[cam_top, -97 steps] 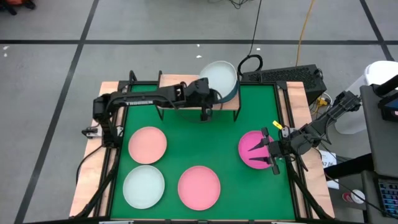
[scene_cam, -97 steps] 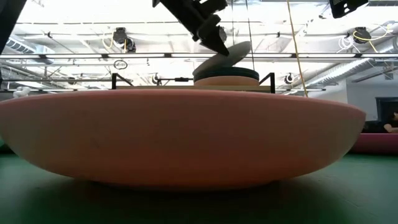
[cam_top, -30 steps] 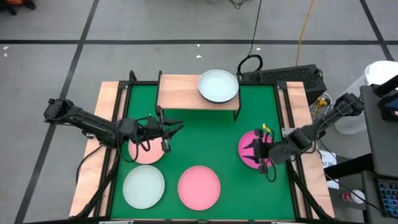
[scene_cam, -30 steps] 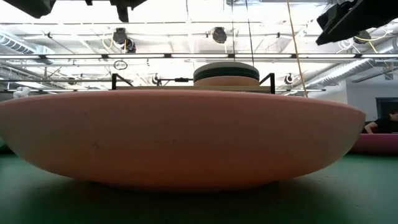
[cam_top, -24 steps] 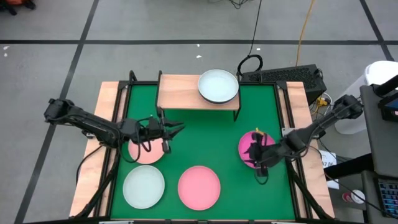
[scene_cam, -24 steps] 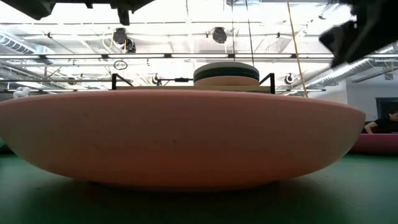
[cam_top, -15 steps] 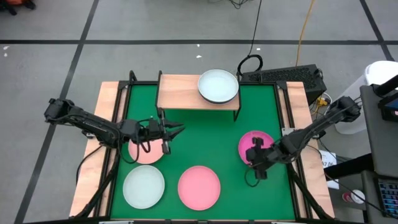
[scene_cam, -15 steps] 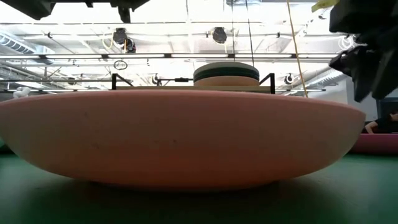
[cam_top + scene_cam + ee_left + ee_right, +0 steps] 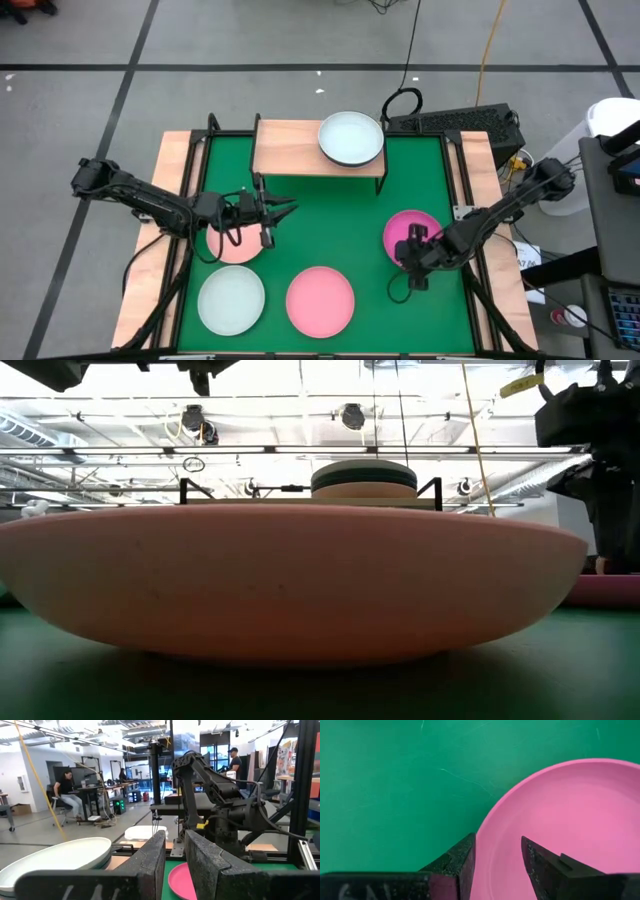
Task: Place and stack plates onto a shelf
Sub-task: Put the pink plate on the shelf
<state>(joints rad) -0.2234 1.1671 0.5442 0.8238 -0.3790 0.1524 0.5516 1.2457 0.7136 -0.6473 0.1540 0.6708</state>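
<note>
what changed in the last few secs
The left pincer let go of the mint-white plate on top of the stack on the shelf and drew back to hover above the salmon plate. The right pincer swung down to the magenta plate, one finger on each side of its rim. The other plates stayed put.

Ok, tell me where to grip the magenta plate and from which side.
Grip the magenta plate by its raised rim, on the near edge. It lies flat and shallow, so only the rim offers a hold. The right gripper already points down with one finger on each side of that rim, jaws open; closing there looks best.
</note>
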